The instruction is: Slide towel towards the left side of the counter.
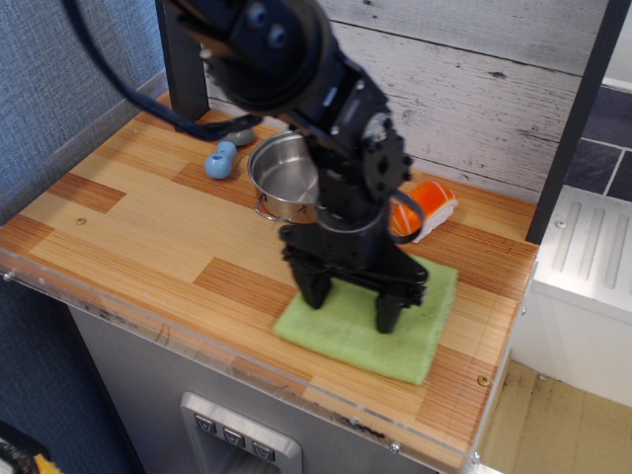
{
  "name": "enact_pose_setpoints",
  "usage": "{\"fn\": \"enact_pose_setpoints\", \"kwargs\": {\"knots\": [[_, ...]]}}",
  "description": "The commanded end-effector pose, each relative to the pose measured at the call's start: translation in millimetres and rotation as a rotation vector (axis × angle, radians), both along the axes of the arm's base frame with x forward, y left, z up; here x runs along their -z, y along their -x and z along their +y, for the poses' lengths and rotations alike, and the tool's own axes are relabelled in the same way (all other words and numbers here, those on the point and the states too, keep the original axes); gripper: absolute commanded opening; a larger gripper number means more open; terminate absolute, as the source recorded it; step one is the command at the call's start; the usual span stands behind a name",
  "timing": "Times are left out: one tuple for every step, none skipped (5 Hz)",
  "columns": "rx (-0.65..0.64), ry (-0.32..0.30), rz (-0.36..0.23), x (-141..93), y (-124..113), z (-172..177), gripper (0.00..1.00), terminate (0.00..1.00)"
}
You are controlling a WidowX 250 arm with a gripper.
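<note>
The light green towel [397,334] lies flat at the right front of the wood-plank counter [148,227]. My black gripper [351,306] stands on the towel, open, with both fingertips [316,292] pressed down on the cloth, one near its left edge and one near its middle. Nothing is held between the jaws. The arm hides part of the towel's back edge.
A steel pot [281,173] stands behind the gripper. A blue dumbbell-shaped toy [220,159] and a grey object [240,128] lie left of the pot. An orange and white item [423,207] lies behind the towel. A dark post [183,59] stands at the back left.
</note>
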State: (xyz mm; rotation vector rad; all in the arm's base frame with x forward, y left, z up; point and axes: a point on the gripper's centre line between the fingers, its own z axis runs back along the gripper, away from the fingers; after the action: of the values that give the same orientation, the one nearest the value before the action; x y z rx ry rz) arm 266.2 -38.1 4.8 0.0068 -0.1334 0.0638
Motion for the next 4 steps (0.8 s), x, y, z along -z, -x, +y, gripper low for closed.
{"fn": "enact_pose_setpoints", "kwargs": {"knots": [[-0.11,-0.025,0.014,-2.5,7.9,39.7,1.0,0.0],[-0.146,-0.024,0.025,1.7,6.6,54.6,1.0,0.0],[-0.188,-0.018,0.026,2.9,4.2,75.1,1.0,0.0],[-0.224,-0.025,0.029,-0.3,2.3,98.2,1.0,0.0]]}}
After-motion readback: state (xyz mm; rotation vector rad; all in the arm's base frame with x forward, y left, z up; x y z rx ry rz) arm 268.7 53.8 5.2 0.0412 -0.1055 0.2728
